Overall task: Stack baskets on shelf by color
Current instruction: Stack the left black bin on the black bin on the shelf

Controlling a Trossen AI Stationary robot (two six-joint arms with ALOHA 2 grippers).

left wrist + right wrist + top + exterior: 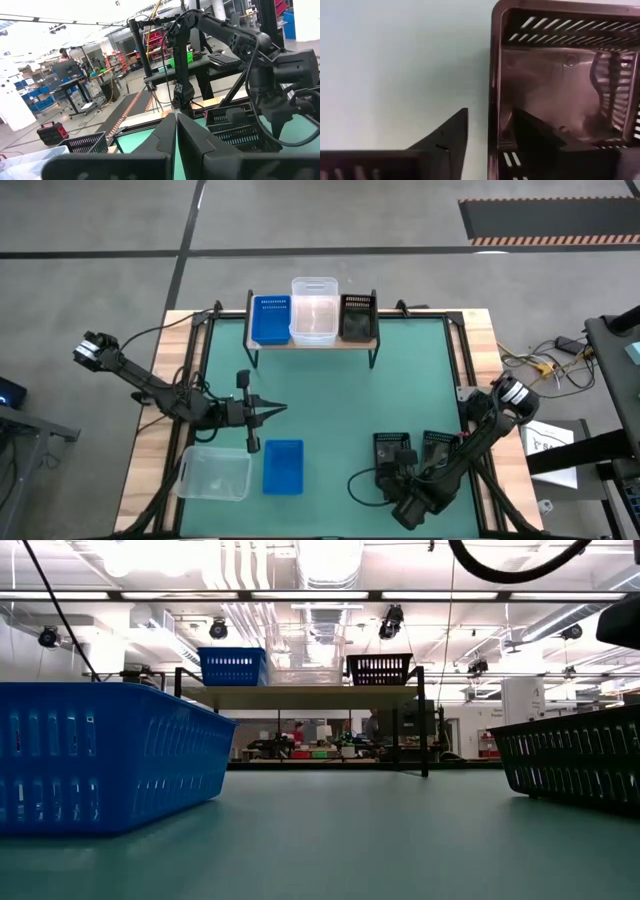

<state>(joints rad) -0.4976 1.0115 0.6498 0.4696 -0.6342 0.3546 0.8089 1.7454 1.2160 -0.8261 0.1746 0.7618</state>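
The shelf (pixel 312 343) stands at the far edge of the green table (pixel 330 400) and carries blue, clear and black baskets. A clear basket (pixel 214 473) and a blue basket (pixel 283 467) lie near the left gripper (pixel 270 410), whose fingers are pressed together. The right gripper (pixel 487 131), fingers parted, straddles the wall of a black basket (pixel 560 85). A workshop lies behind.
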